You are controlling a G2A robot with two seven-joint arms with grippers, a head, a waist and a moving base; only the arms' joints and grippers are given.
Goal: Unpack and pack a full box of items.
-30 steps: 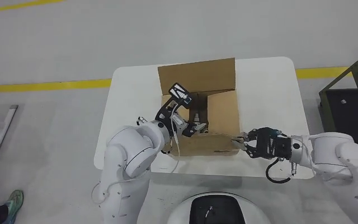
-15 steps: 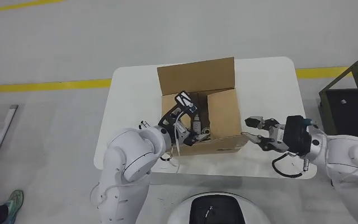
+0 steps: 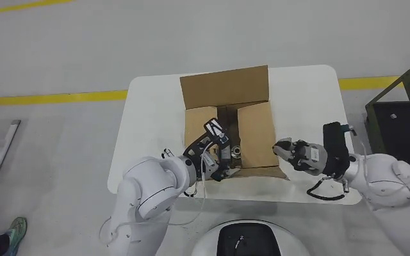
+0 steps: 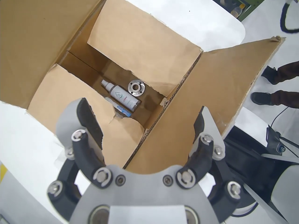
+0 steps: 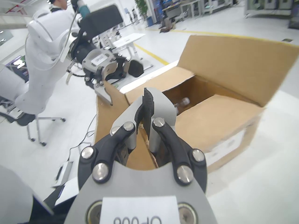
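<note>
Holding the left gripper point(image 4: 143, 106) wide open and empty astride the near flap point(image 4: 222, 82) of the box point(image 3: 224, 86), the right gripper point(image 5: 147, 94) shut and empty, with the spray bottle point(image 4: 121, 96) lying on the box floor, nozzle pointing toward the far flap point(image 4: 46, 24), label print illegible.

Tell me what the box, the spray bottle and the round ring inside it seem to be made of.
The box is corrugated cardboard, matte brown; fluting shows along its cut edges. The spray bottle is probably plastic: smooth, with a white label and white nozzle, darker at the far end. The round ring is likely metal, with a dull grey sheen and small bolt holes.
</note>
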